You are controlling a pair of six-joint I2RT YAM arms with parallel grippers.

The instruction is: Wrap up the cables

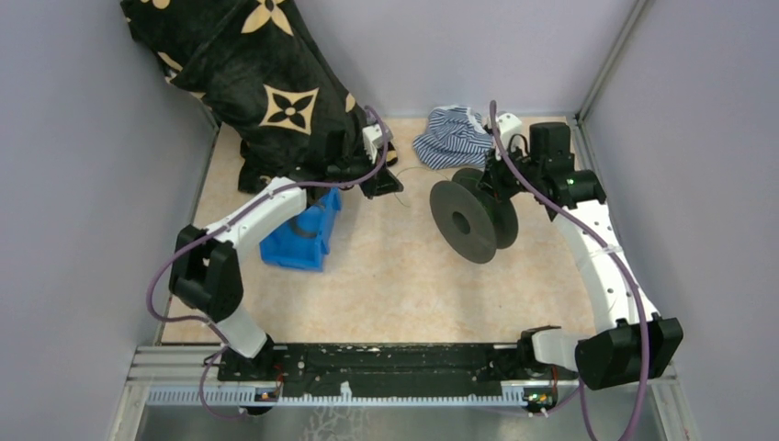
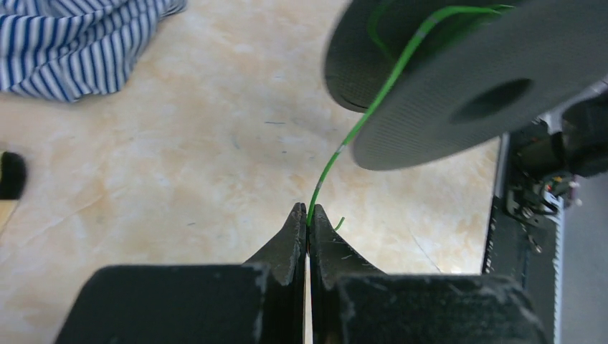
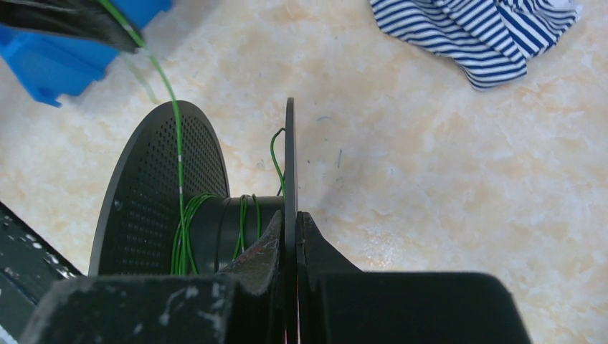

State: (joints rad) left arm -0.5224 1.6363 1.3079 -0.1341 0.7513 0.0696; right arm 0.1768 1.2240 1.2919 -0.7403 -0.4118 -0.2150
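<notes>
A thin green cable (image 2: pixel 373 104) runs from my left gripper (image 2: pixel 308 213) up to a black round spool (image 2: pixel 473 86). The left gripper is shut on the cable, a short free end poking out beside its tip. In the right wrist view the cable (image 3: pixel 178 172) is wound in several turns round the spool's core (image 3: pixel 222 229). My right gripper (image 3: pixel 290 218) is shut on one thin flange of the spool and holds it on edge. In the top view the spool (image 1: pixel 473 218) stands mid-table, the left gripper (image 1: pixel 378 181) to its left, the right gripper (image 1: pixel 496 179) behind it.
A blue bin (image 1: pixel 303 234) sits under the left arm. A black cloth with tan flowers (image 1: pixel 257 83) hangs at the back left. A blue-striped cloth (image 1: pixel 455 136) lies at the back. Grey walls close in the beige table (image 1: pixel 386 285).
</notes>
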